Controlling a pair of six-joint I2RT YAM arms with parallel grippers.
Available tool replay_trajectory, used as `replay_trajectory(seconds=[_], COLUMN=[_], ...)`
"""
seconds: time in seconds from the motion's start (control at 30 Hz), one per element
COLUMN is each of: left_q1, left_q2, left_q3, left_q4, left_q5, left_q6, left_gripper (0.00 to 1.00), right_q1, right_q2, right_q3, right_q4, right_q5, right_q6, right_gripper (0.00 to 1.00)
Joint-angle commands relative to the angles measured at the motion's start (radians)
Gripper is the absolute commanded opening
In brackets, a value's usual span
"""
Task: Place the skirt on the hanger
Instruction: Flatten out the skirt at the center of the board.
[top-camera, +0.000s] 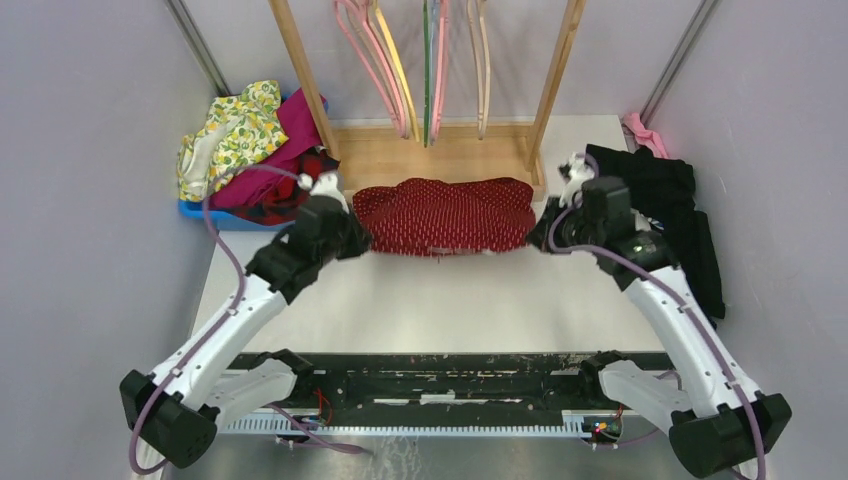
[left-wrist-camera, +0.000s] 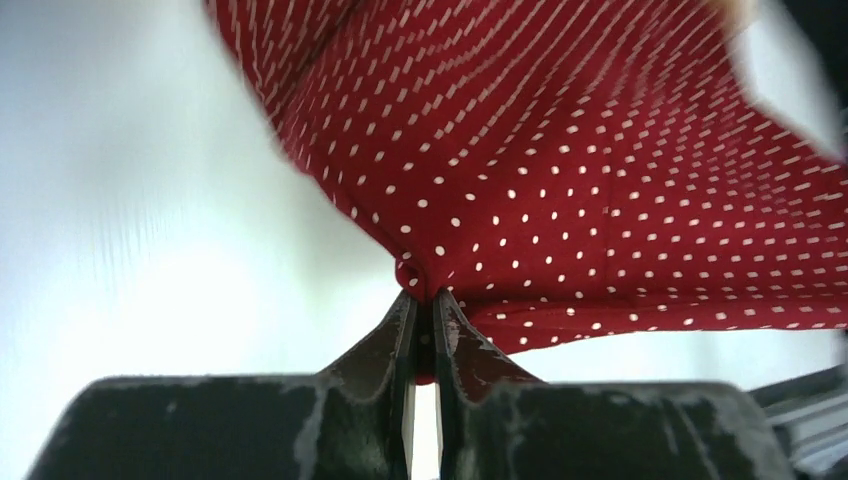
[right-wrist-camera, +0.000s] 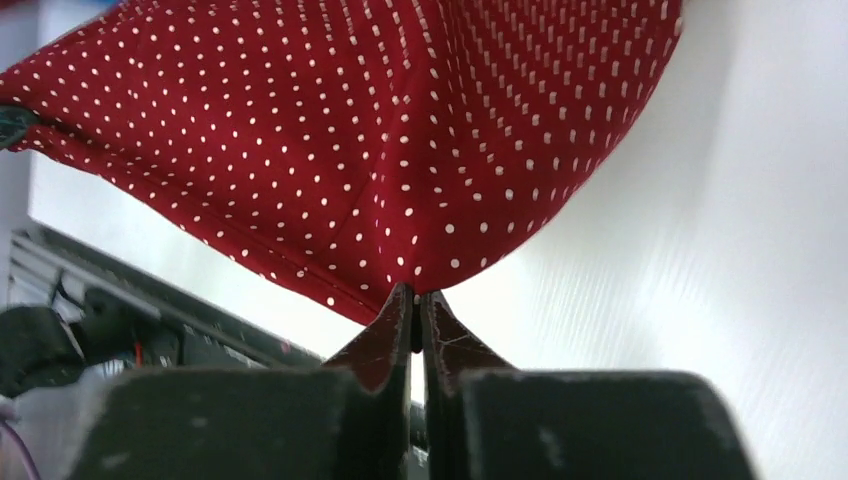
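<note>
The dark-red polka-dot skirt (top-camera: 445, 215) hangs stretched between my two grippers, just in front of the wooden rack's base. My left gripper (top-camera: 358, 240) is shut on its left corner. In the left wrist view the jaws (left-wrist-camera: 424, 295) pinch a bunched fold of the skirt (left-wrist-camera: 600, 150). My right gripper (top-camera: 538, 232) is shut on its right corner. In the right wrist view the jaws (right-wrist-camera: 415, 290) clamp the hem of the skirt (right-wrist-camera: 350, 130). The thin lilac-blue hanger shows on the rack, between the green one and a pink one.
A wooden rack (top-camera: 300, 70) at the back carries pink, yellow, green, lilac-blue and pale wooden hangers (top-camera: 400, 70). A blue bin (top-camera: 215, 215) with a pile of clothes (top-camera: 240, 130) sits back left. A black garment (top-camera: 670, 200) and pink cloth (top-camera: 640, 130) lie right.
</note>
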Motion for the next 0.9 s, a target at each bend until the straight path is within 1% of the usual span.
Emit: replay_trajectory(seconds=[0.0, 0.03, 0.07, 0.1, 0.17, 0.2, 0.23, 0.3, 0.33, 0.4, 0.43, 0.5, 0.57, 0.73, 0.8, 0.87], left_q1=[-0.006, -0.014, -0.025, -0.047, -0.094, -0.135, -0.176, -0.249, -0.274, -0.309, -0.317, -0.324, -0.324, -0.324, -0.324, -0.324], left_q2=[-0.06, -0.083, -0.103, -0.128, -0.173, -0.194, -0.208, -0.224, -0.225, -0.215, -0.208, -0.193, -0.183, -0.201, -0.2, -0.19], left_q3=[-0.309, -0.366, -0.412, -0.448, -0.495, -0.51, -0.514, -0.506, -0.5, -0.482, -0.475, -0.475, -0.486, -0.521, -0.533, -0.549], left_q4=[0.069, 0.07, 0.072, 0.068, 0.051, 0.044, 0.022, 0.002, -0.006, -0.031, -0.047, -0.063, -0.07, -0.074, -0.069, -0.054], left_q5=[0.089, 0.122, 0.144, 0.155, 0.17, 0.162, 0.142, 0.114, 0.099, 0.059, 0.041, 0.008, -0.034, -0.204, -0.246, -0.257], left_q6=[-0.11, -0.13, -0.151, -0.17, -0.221, -0.244, -0.271, -0.321, -0.335, -0.349, -0.348, -0.354, -0.366, -0.425, -0.443, -0.452], left_gripper=[0.18, 0.21, 0.26, 0.33, 0.44, 0.48, 0.51, 0.53, 0.53, 0.53, 0.53, 0.54, 0.54, 0.55, 0.58, 0.59], right_q1=[0.0, 0.004, 0.008, 0.014, 0.028, 0.034, 0.039, 0.055, 0.065, 0.085, 0.095, 0.123, 0.14, 0.181, 0.198, 0.207], right_q2=[-0.073, -0.089, -0.109, -0.13, -0.18, -0.201, -0.224, -0.261, -0.271, -0.278, -0.278, -0.276, -0.264, -0.245, -0.233, -0.224], right_q3=[-0.315, -0.374, -0.424, -0.464, -0.514, -0.526, -0.531, -0.531, -0.529, -0.512, -0.505, -0.498, -0.523, -0.63, -0.657, -0.68], right_q4=[0.126, 0.129, 0.127, 0.122, 0.093, 0.071, 0.047, 0.009, 0.002, -0.022, -0.036, -0.062, -0.053, 0.061, 0.094, 0.122], right_q5=[-0.108, -0.136, -0.155, -0.175, -0.185, -0.185, -0.183, -0.179, -0.177, -0.174, -0.164, -0.097, -0.066, -0.008, 0.013, 0.027], right_q6=[0.092, 0.114, 0.135, 0.148, 0.163, 0.163, 0.162, 0.169, 0.182, 0.202, 0.208, 0.219, 0.237, 0.324, 0.344, 0.362], right_gripper=[0.13, 0.28, 0.39, 0.49, 0.68, 0.73, 0.74, 0.74, 0.73, 0.66, 0.64, 0.63, 0.62, 0.59, 0.59, 0.59])
